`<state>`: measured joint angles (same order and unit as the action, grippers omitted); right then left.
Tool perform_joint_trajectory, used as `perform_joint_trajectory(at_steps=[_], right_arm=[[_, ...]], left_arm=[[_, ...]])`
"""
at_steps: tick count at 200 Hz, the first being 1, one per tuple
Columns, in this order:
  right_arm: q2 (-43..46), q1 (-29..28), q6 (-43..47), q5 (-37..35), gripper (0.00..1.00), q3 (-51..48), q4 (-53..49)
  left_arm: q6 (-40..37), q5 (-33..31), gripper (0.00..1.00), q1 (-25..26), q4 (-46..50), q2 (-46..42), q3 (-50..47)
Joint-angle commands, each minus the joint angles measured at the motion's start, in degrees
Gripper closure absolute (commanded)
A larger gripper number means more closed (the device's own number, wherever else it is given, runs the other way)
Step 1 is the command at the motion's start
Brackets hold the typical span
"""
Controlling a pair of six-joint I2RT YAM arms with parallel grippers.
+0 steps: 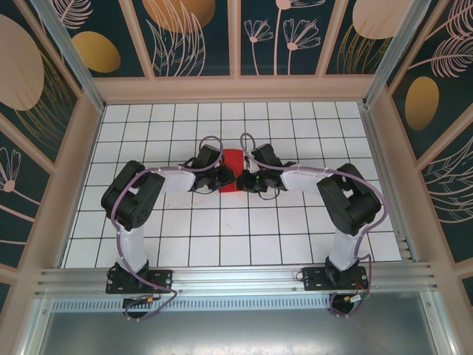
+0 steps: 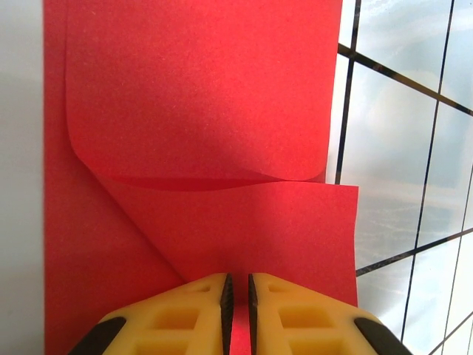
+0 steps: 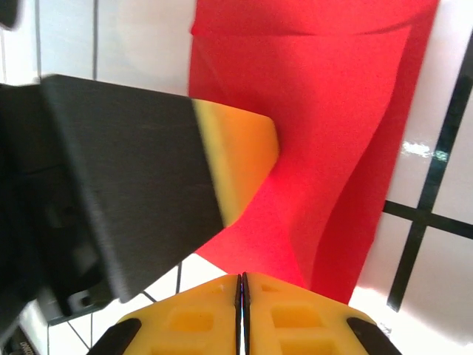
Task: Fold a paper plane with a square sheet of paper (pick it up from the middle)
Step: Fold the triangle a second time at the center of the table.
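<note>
Top view: both arms reach inward and meet over the middle of the white gridded table (image 1: 222, 237). The square sheet of paper (image 1: 232, 161) lies between the two wrists, partly covered by them.

Left gripper (image 1: 225, 182) – its wrist camera shows the left gripper (image 2: 238, 287) with jaws drawn nearly together and only a thin slit between the yellow pads (image 2: 185, 314). The sheet (image 2: 199, 111) spreads directly ahead of the tips and runs back under them. Red shows in the slit, but I cannot tell whether paper is pinched there or simply lies beneath. A loose upper flap curls up just ahead of the tips. A diagonal crease runs from ahead-left down to the left pad.

Right gripper (image 1: 244, 183) – its wrist camera shows the right gripper (image 3: 242, 285) with jaws nearly together, just a dark line between them. The sheet (image 3: 332, 133) rises in a soft ridge straight into these tips, so it appears nipped at its near edge. The left arm's finger (image 3: 236, 155), black with a yellow pad, reaches in from the left just ahead of the right tips, over the paper's left part.
</note>
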<state>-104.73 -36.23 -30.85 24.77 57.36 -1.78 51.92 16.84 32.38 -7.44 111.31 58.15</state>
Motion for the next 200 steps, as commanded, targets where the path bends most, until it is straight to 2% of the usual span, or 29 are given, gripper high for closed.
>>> perform_joint_trajectory(at_steps=[1, 74, 119, 200], right_arm=[[-1.93, -0.21, -0.99, -2.05, 0.87, 1.86, -1.34], [-2.23, 0.06, -2.37, -3.85, 0.87, 0.69, -4.63], [0.48, 0.04, -2.22, -0.87, 0.86, 2.84, -2.88], [-4.53, 0.22, -1.49, -4.29, 0.86, 5.02, -5.71]], left_arm=[[-1.43, -3.78, 0.81, 0.05, 4.98, 2.78, -0.49], [-1.62, -4.11, 0.81, 0.14, 4.92, 2.56, -0.73], [-1.46, -4.07, 0.82, 0.07, 4.72, 2.55, -0.8], [-1.3, -4.18, 0.82, 0.09, 4.77, 2.16, -0.93]])
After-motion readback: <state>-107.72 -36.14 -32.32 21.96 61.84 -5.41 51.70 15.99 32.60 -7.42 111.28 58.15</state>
